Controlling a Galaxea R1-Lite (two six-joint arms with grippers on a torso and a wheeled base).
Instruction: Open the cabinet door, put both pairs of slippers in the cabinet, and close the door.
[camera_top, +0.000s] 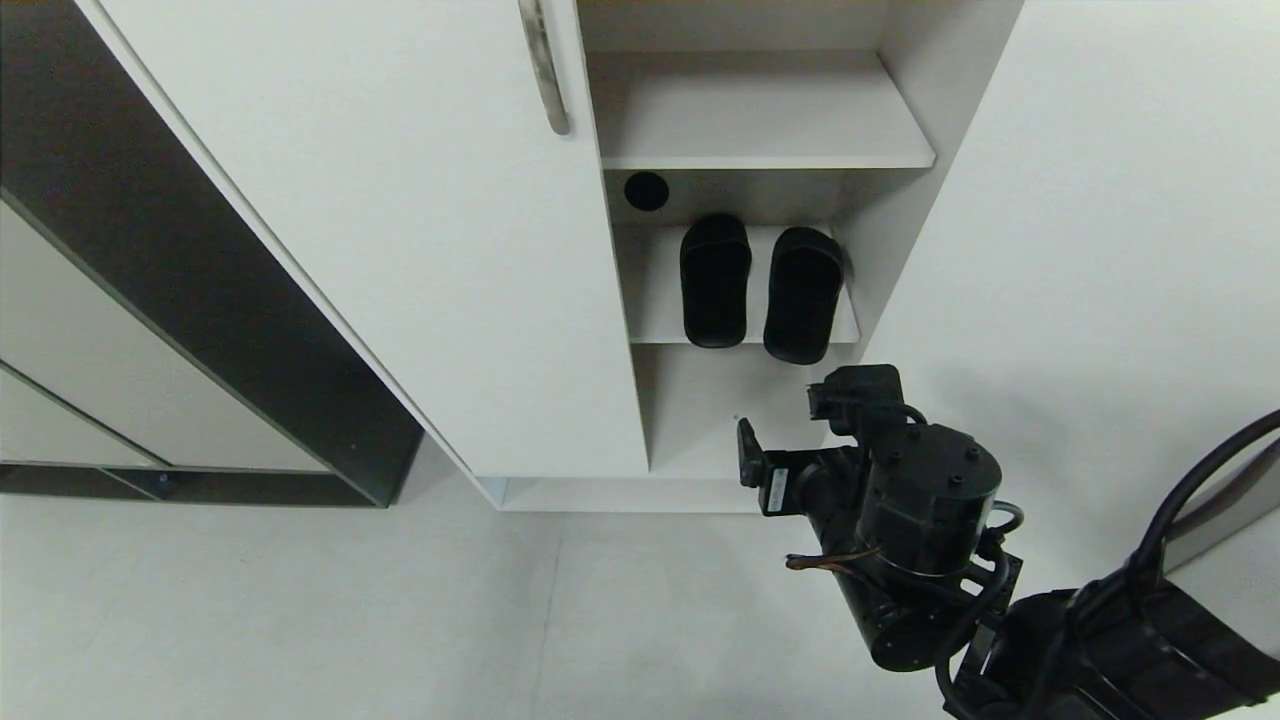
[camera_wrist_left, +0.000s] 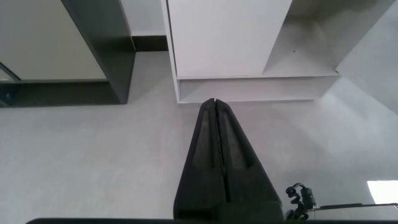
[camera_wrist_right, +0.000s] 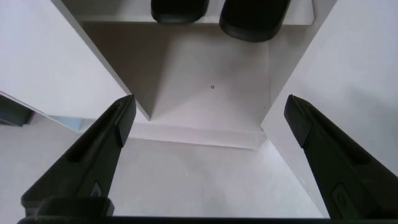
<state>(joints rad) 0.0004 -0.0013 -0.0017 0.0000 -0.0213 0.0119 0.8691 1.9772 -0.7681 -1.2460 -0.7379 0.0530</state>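
Observation:
A pair of black slippers lies side by side on the middle shelf of the open white cabinet compartment, toes pointing inward. Their heels overhang the shelf edge in the right wrist view. My right gripper hangs open in front of the bottom compartment, below the slippers, with nothing between its fingers. My left gripper is shut and holds nothing, low over the floor and pointing at the cabinet's base.
The cabinet's left door is shut, its metal handle beside the open side. An upper shelf is bare. A dark panel stands at the left. A white panel flanks the opening on the right. Light floor lies in front.

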